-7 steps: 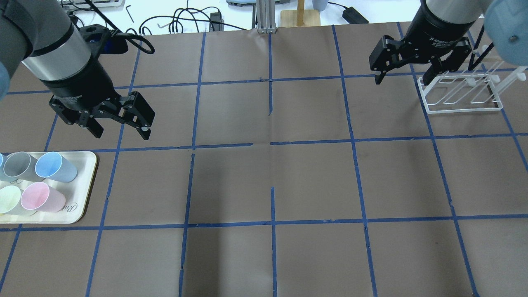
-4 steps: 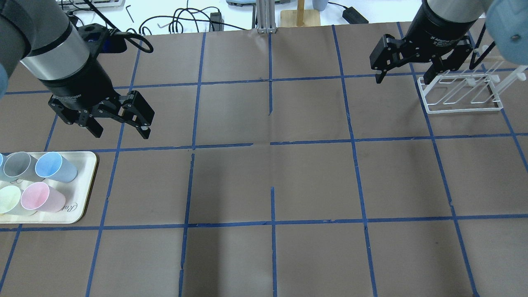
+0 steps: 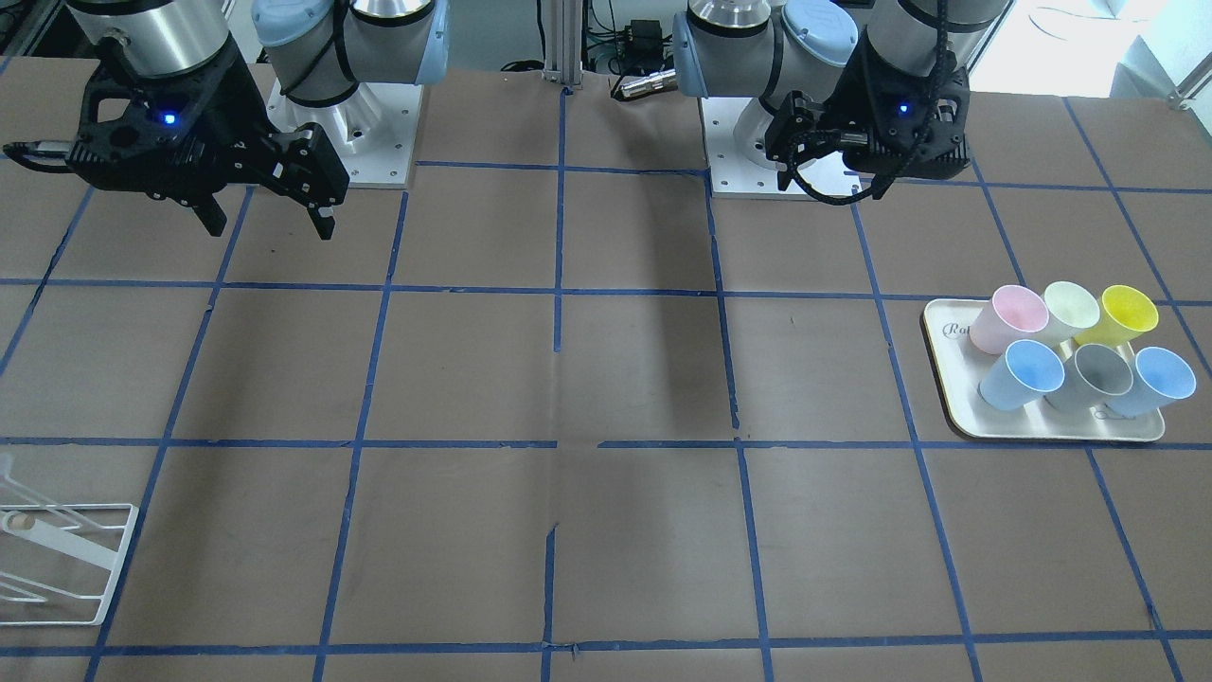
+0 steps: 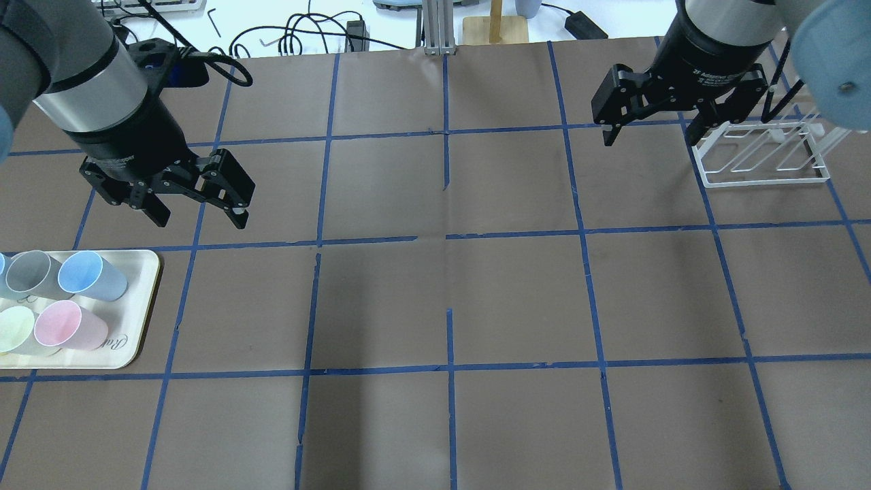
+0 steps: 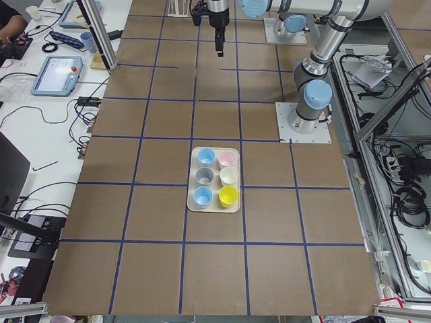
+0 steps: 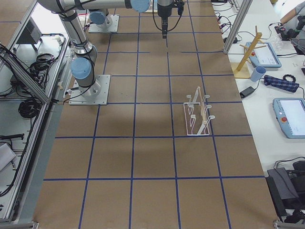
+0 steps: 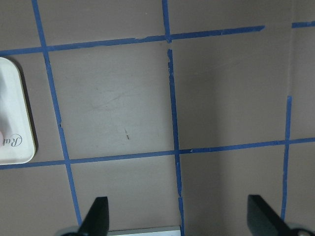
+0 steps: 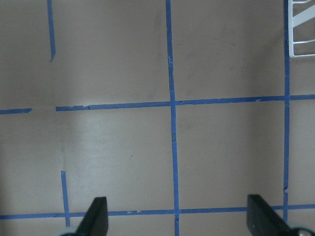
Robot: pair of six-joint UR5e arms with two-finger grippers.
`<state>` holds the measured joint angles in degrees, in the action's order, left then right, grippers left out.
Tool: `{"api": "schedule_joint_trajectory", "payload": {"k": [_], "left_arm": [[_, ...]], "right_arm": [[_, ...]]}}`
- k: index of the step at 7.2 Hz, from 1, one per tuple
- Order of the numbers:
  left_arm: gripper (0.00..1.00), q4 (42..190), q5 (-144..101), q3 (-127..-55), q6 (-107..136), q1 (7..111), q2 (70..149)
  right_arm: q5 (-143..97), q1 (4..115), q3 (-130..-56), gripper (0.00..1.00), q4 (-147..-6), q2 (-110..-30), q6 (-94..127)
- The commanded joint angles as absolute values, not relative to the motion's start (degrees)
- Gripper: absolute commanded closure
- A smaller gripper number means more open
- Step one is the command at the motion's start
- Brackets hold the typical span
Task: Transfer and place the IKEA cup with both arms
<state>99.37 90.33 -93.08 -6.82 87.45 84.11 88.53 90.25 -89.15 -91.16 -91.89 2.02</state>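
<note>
A: So, what's changing vs a sec ago?
B: Right gripper (image 4: 648, 139) is sliding twd the counter (image 4: 476, 292) centre, off the white rack (image 4: 769, 178). Left gripper (image 4: 201, 219) is staying put. Both sets of jaws are standing wide apart.
A: Counts?
B: Am counting 2 arms (image 4: 88, 82), 1 rack, 1 tray (image 4: 139, 327), 6 cups: 2 blue, 1 grey cup (image 4: 30, 271), 1 pink (image 4: 64, 325), 1 pale-green (image 4: 17, 328), 1 yellow (image 3: 1127, 314).
A: IKEA cup (image 4: 92, 275)?
B: Sitting upright at the tray corner nearest the left gripper, just beside the grey cup. Lt-blue, tapered, handleless, matte.
</note>
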Motion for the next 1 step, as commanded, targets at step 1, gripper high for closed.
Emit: {"api": "schedule_joint_trajectory", "payload": {"k": [1], "left_arm": [[0.00, 99.3, 90.4, -93.2, -6.6, 87.5, 84.1]], "right_arm": [[88.7, 91.0, -89.2, 0.00, -91.3, -92.0, 2.4]]}}
